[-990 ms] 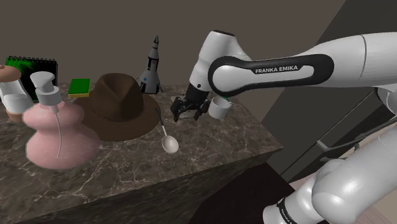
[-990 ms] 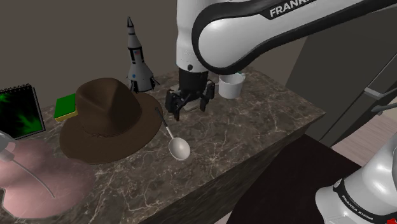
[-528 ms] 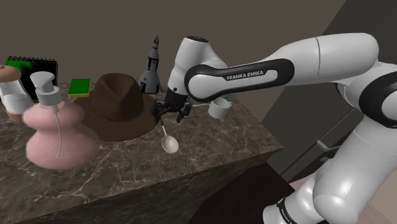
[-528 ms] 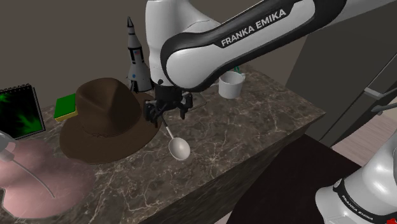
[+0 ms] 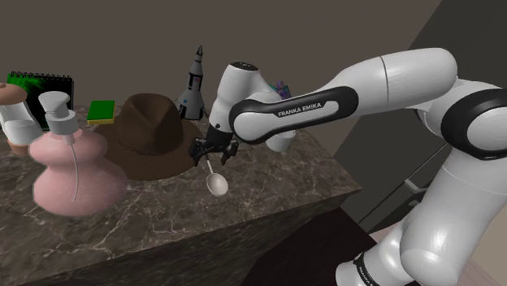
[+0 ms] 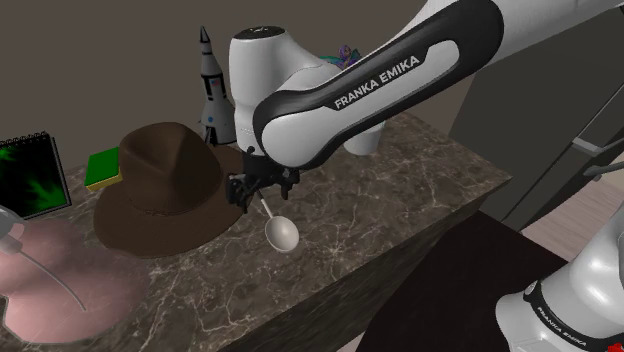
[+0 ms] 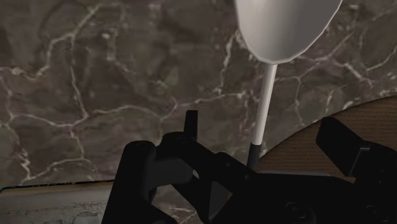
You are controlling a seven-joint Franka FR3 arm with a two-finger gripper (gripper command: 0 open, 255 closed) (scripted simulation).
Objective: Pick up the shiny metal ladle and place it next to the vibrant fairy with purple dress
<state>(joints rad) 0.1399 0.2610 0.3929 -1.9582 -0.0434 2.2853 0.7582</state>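
1. The ladle is seen lying flat on the marble counter. Its handle end is just beside the brim of the brown hat, and its pale bowl is turned away from the hat.
2. The gripper is held low over the handle, right at the hat's brim.
3. In the wrist view the fingers are spread, with the thin handle between them and touched by neither.
4. The fairy in purple is glimpsed past the arm, well apart from the hat.
5. A toy rocket stands upright behind the hat.
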